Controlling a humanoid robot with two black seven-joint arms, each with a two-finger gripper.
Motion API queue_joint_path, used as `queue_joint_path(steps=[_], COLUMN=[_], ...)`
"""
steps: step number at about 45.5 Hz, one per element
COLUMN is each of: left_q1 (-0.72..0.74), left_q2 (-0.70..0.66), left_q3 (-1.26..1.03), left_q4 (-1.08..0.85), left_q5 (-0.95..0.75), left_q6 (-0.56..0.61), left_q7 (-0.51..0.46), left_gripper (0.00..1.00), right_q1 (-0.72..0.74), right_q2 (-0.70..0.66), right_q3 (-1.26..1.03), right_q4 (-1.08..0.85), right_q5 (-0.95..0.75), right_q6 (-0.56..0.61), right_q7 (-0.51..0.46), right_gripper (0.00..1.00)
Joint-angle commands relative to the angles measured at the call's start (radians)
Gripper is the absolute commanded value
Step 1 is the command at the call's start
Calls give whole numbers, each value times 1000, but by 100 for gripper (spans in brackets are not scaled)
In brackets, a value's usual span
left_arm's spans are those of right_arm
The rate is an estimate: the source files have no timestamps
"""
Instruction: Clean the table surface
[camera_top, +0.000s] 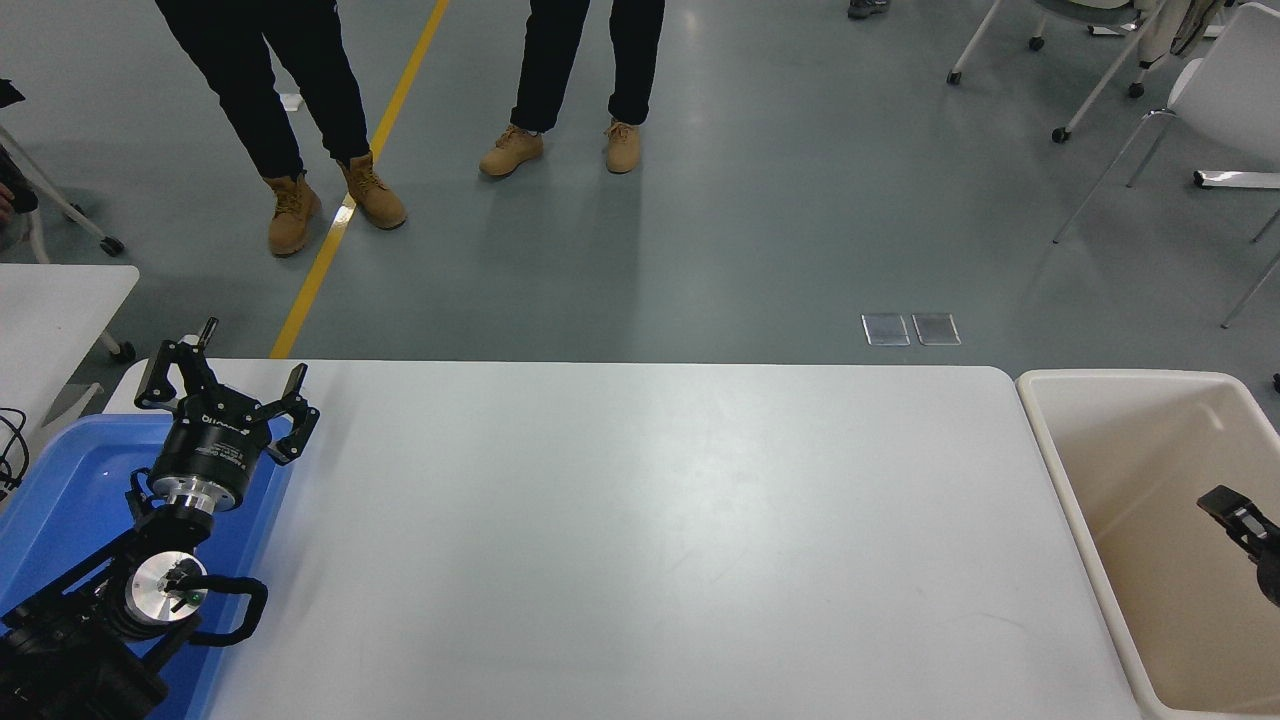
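The table surface (650, 520) is a wide white top with rounded corners, and nothing lies on it. My right gripper (1228, 508) reaches in from the right edge over the beige bin (1050, 440). Only one black finger shows, and nothing is in its grip. My left gripper (225, 385) is parked at the lower left, open and empty, above the blue tray (70, 480).
The beige bin stands against the table's right end, the blue tray at its left end. A smaller white table (50, 300) is at the left edge. Two people's legs (300, 100) stand on the floor beyond the far edge. Chairs (1200, 100) are at the top right.
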Motion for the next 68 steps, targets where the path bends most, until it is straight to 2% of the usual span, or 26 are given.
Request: queue_joint_path(steps=[1, 12, 22, 36, 54, 68], left_q1=[0, 0, 0, 0, 0, 0], left_q2=[0, 0, 0, 0, 0, 0], left_q3=[0, 0, 0, 0, 0, 0], left_q4=[0, 0, 0, 0, 0, 0], left_q5=[0, 1, 0, 0, 0, 0], left_q6=[0, 0, 0, 0, 0, 0], left_q7=[0, 0, 0, 0, 0, 0], left_gripper=[99, 99, 99, 99, 99, 99], right_q1=[6, 44, 112, 118, 141, 144], right_q2=[-1, -76, -222, -242, -274, -276], right_q3=[59, 337, 424, 660, 817, 889], right_q4=[12, 100, 286, 341, 472, 568], right_q5=[2, 2, 2, 14, 368, 470], right_q6=[-14, -3, -8, 6, -5, -11], right_q7=[4, 6, 3, 0, -39, -53], right_gripper=[96, 98, 98, 98, 98, 99])
